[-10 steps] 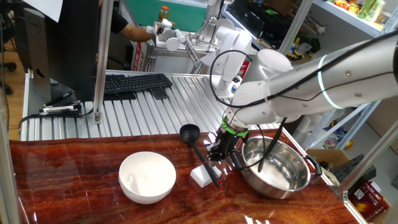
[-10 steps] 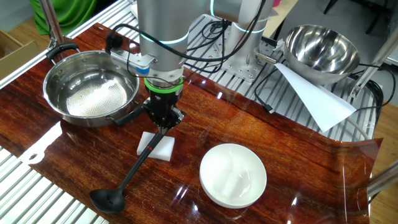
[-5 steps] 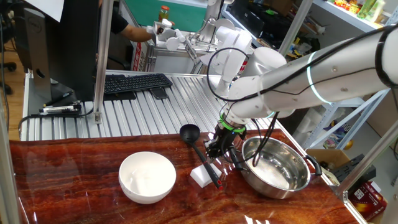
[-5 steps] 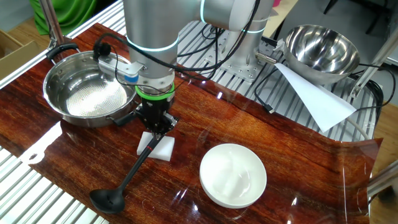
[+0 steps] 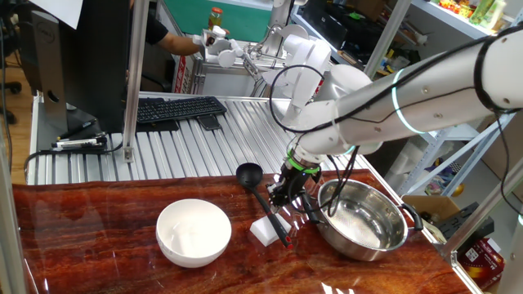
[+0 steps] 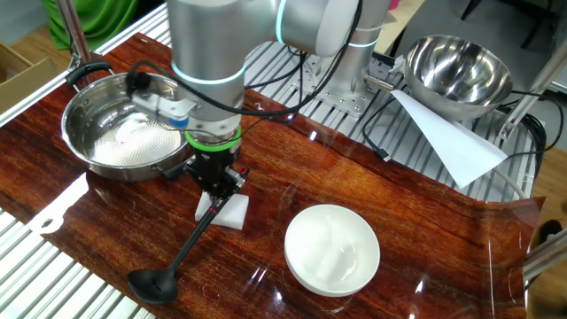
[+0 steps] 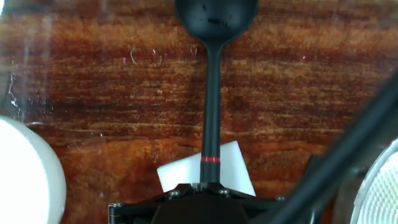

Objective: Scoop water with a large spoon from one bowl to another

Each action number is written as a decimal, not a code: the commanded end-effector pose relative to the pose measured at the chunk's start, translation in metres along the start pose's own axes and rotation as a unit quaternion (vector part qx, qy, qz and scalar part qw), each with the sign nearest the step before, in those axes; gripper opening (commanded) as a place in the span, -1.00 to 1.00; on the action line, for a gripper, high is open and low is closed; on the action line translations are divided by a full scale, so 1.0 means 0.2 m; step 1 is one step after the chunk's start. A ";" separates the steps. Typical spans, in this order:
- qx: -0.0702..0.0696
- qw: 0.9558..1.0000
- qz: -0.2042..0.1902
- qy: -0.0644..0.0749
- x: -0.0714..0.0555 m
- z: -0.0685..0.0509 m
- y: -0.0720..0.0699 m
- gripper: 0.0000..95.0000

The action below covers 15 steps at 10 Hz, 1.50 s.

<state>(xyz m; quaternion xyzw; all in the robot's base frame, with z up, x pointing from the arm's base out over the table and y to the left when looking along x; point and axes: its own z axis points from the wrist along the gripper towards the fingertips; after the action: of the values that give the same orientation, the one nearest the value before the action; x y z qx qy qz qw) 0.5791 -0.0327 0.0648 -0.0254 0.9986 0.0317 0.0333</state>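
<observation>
The black ladle (image 5: 265, 208) lies on the wooden table, its cup (image 6: 152, 283) resting on the wood and its handle end propped on a white block (image 6: 223, 211). My gripper (image 6: 217, 182) sits low over that block, closed and empty above the handle tip just past the red mark (image 7: 211, 160). The hand view shows the handle (image 7: 212, 93) running straight out to the cup (image 7: 216, 15). The steel bowl (image 5: 364, 216) stands right beside the gripper; its inside (image 6: 124, 124) shows a faint sheen. The white bowl (image 5: 194, 233) stands apart, on the ladle's other side (image 6: 332, 250).
A second steel bowl (image 6: 461, 62) and a white sheet (image 6: 443, 133) sit behind on the ribbed metal bench. A keyboard (image 5: 180, 108) lies on that bench. The table's front edge runs close to the ladle cup. Cables hang around the arm.
The arm's upper links have swung round and the gripper has shifted slightly along the handle end over the white block. The ladle and both bowls have not moved.
</observation>
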 end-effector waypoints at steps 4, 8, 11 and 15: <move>0.007 1.000 0.009 0.008 0.01 0.00 0.00 -0.60; 0.014 1.000 0.011 0.009 0.02 0.02 0.00 -0.20; 0.013 1.000 0.012 0.010 0.03 0.06 0.00 -0.20; 0.012 1.000 0.013 0.011 0.04 0.08 0.00 -0.20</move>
<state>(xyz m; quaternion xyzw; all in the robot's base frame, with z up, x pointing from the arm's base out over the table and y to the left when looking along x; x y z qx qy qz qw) 0.5732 -0.0324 0.0483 -0.0129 0.9994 0.0205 0.0228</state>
